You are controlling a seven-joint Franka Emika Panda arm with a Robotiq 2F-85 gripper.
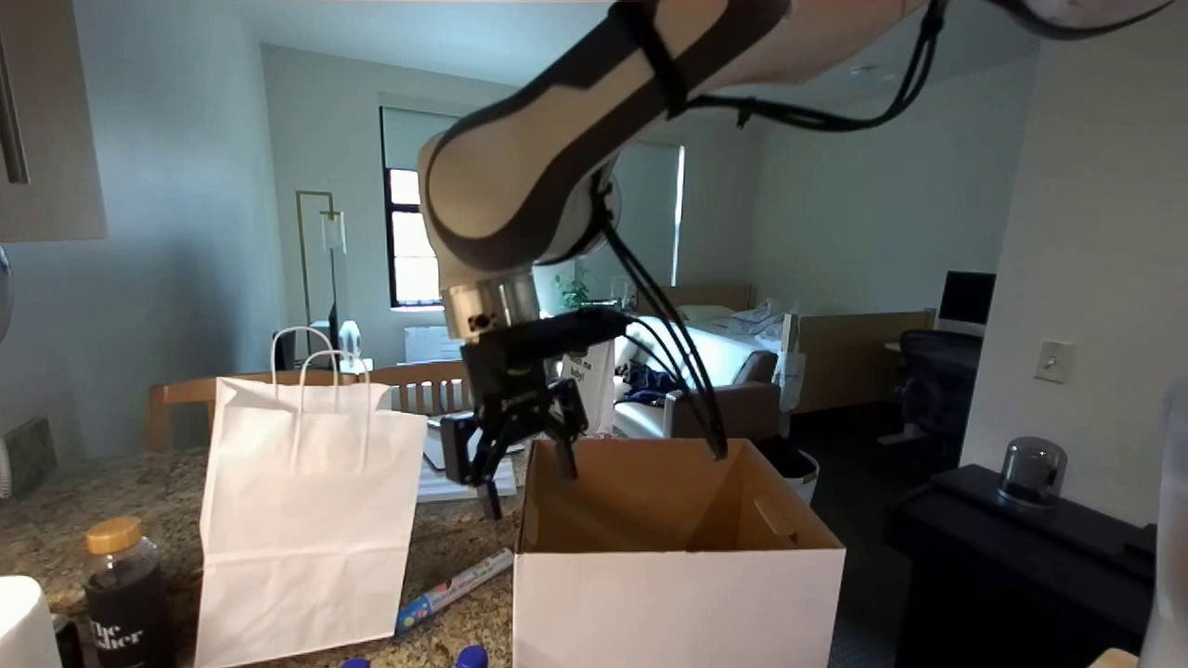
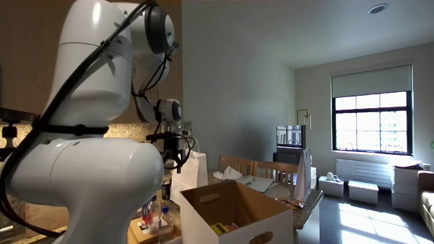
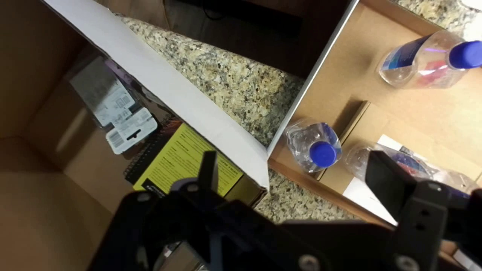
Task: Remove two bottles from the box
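The box (image 1: 677, 612), a brown carton with white outer faces, stands on the counter. In the wrist view its white wall (image 3: 196, 113) runs down the left side. A yellow-covered book (image 3: 192, 158) and a white package (image 3: 130, 130) lie inside it. Clear bottles with blue caps are in a shallow tray beside the box: an upright bottle (image 3: 301, 150) in the near corner, a lying bottle (image 3: 410, 165) and another bottle (image 3: 433, 64) farther right. Above the counter, at the box's side, my gripper (image 1: 529, 481) is open. Nothing sits between its fingers.
The shallow cardboard tray (image 3: 369, 49) sits against the box's side. A white paper bag (image 1: 311, 520) with handles, a dark jar (image 1: 125, 603) and a printed tube (image 1: 455, 589) stand or lie on the counter. The box's upright walls rise near the gripper.
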